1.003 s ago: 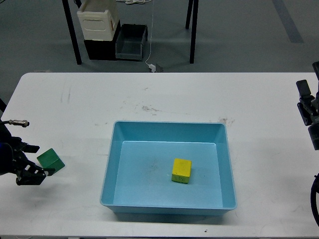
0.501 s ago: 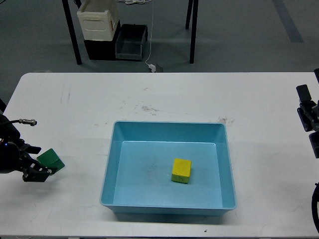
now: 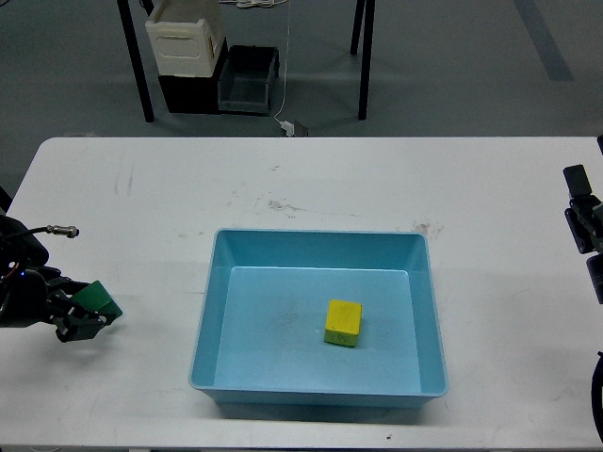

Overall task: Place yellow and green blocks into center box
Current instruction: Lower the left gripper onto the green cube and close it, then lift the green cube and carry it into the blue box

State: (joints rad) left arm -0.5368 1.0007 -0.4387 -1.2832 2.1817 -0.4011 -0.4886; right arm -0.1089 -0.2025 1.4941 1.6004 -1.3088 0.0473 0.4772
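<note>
The yellow block (image 3: 343, 322) lies inside the light blue center box (image 3: 318, 246), right of its middle. The green block (image 3: 97, 299) rests on the white table, left of the box. My left gripper (image 3: 77, 317) is right at the green block's left side, its dark fingers open and reaching around the block's near-left corner. The block still sits on the table. My right gripper (image 3: 581, 207) is at the far right edge, well away from both blocks. It is seen dark and end-on, so its fingers cannot be told apart.
The white table (image 3: 311, 179) runs the width of the view. Behind it on the floor stand a cream-white crate (image 3: 186, 38) and a dark grey bin (image 3: 249, 79), between black table legs.
My left gripper has moved right and up to the green block and drawn in around its corner. The green block and the yellow block have not moved. The right arm has drifted slightly down.
</note>
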